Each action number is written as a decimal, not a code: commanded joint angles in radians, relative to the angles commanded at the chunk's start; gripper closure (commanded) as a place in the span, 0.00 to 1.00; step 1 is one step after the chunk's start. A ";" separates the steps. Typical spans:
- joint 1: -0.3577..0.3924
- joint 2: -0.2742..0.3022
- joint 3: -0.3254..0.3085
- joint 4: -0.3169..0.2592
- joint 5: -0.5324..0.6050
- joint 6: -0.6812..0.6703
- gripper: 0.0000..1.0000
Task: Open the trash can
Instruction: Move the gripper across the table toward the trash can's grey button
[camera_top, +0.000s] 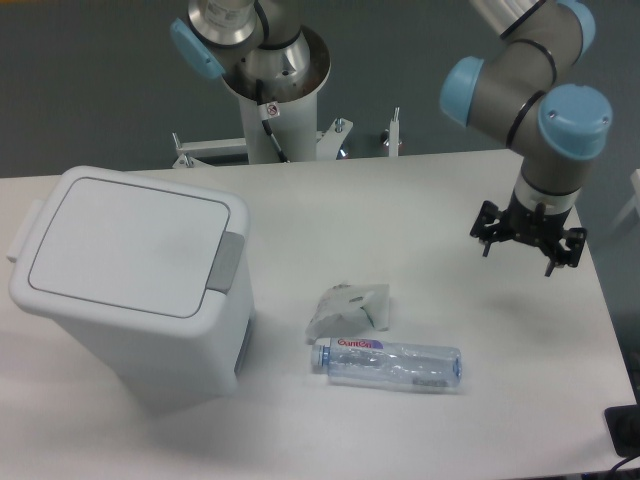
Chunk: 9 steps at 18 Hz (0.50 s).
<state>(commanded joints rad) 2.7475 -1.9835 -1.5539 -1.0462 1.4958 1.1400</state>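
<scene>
Overhead, the trash can (135, 280) is sitting at the bench's (420, 200) left end, lid shut, its grey latch (228, 262) facing right toward the gripper (528, 243), which is hovering well apart at the right edge, fingers looking spread. Between them, nearer the front, a clear bottle (390, 363) and crumpled paper (350, 308) are lying, likely below a direct path.

1. The clear plastic bottle (388, 364), lying on its side on the white table (430, 200), carries a pale label near its cap end with a short word in red letters; the letters are too small and blurred to read for certain.
2. Other writing shows as small, unreadable print near the bottle's right end.
</scene>
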 joint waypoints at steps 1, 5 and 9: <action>-0.002 0.003 0.000 -0.002 -0.025 -0.029 0.00; -0.002 0.018 0.050 -0.089 -0.137 -0.130 0.00; -0.054 0.018 0.195 -0.270 -0.212 -0.265 0.00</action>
<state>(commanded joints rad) 2.6938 -1.9650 -1.3594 -1.3159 1.2841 0.8746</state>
